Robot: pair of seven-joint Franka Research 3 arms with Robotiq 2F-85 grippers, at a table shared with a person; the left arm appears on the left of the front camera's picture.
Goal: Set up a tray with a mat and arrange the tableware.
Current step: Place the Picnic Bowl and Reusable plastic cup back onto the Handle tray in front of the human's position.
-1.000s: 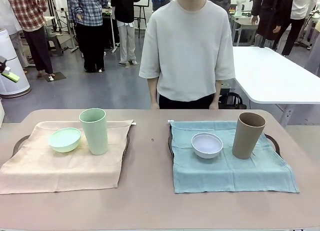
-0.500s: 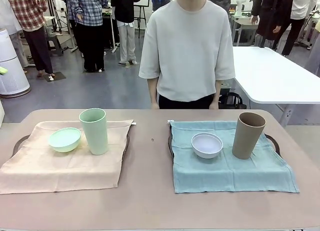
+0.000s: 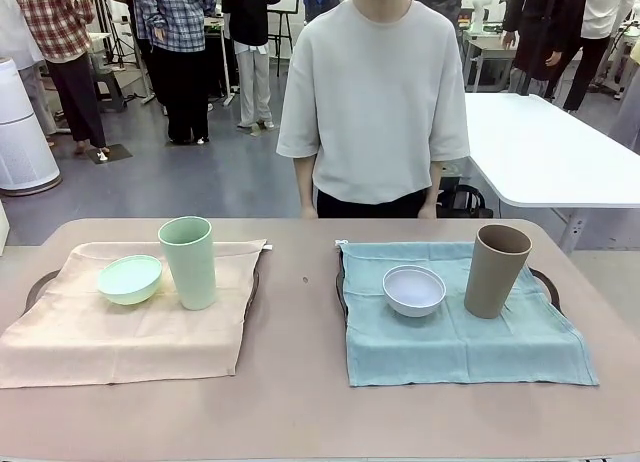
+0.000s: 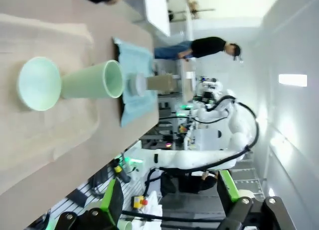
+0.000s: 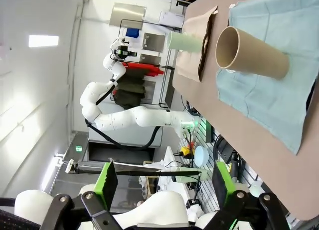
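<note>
Both my grippers, left [image 4: 167, 210] and right [image 5: 162, 195], gape empty, pulled back. Green cup [image 3: 188, 262] upright, nearer left; brown cup [image 3: 496, 271] upright, nearer right.

Front view: two dark trays [image 3: 546, 279] lie mostly hidden under their cloths, only rim slivers showing at about 9 and 3 o'clock of each. The person [image 3: 373, 102] is cut off at the top edge and hidden below the waist by the tabletop [image 3: 300, 402]. In the left wrist view, the white bowl [image 4: 133, 84] and brown cup [image 4: 160, 83] are small and in view beyond the green cup [image 4: 92, 81]. In the right wrist view, the brown cup hides most of the white bowl.
</note>
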